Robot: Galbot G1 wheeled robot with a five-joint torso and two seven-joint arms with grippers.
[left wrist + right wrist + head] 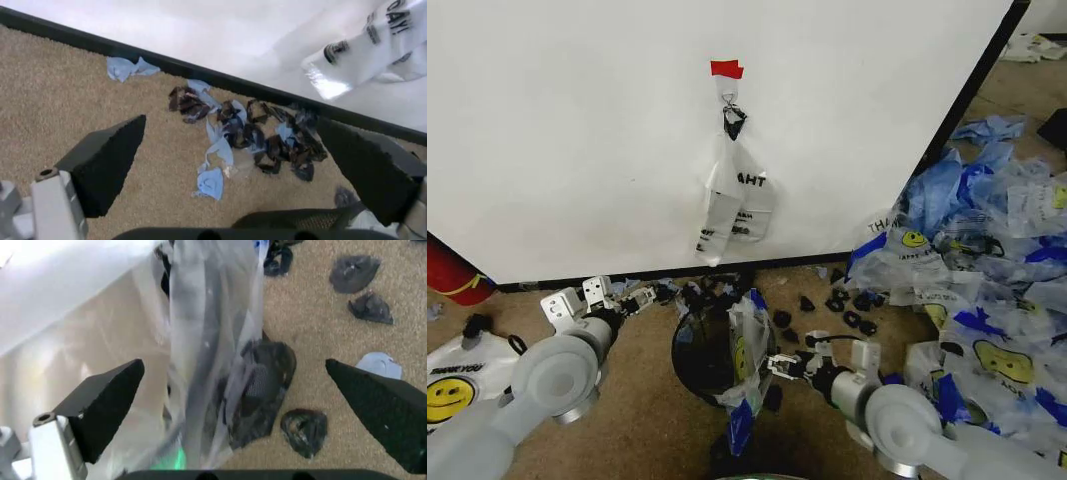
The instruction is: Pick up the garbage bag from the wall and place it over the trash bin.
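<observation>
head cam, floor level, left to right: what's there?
Red cylinder → white smiley bag → left gripper, jaws open → trash bin → garbage bag draped on the bin's right rim → right gripper, jaws open → heap of blue-handled bags.

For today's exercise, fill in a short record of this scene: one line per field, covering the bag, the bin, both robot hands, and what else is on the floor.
garbage bag: draped over the bin's right rim, smiley print visible
trash bin: black mesh, on the carpet below the wall
wall: white panel; another clear bag hangs from a hook under red tape
left hand: open, well above the carpet left of the bin, holding nothing
right hand: open, at the bag on the bin's right side
floor clutter: dark scraps by the wall base; pile of bags at right
</observation>
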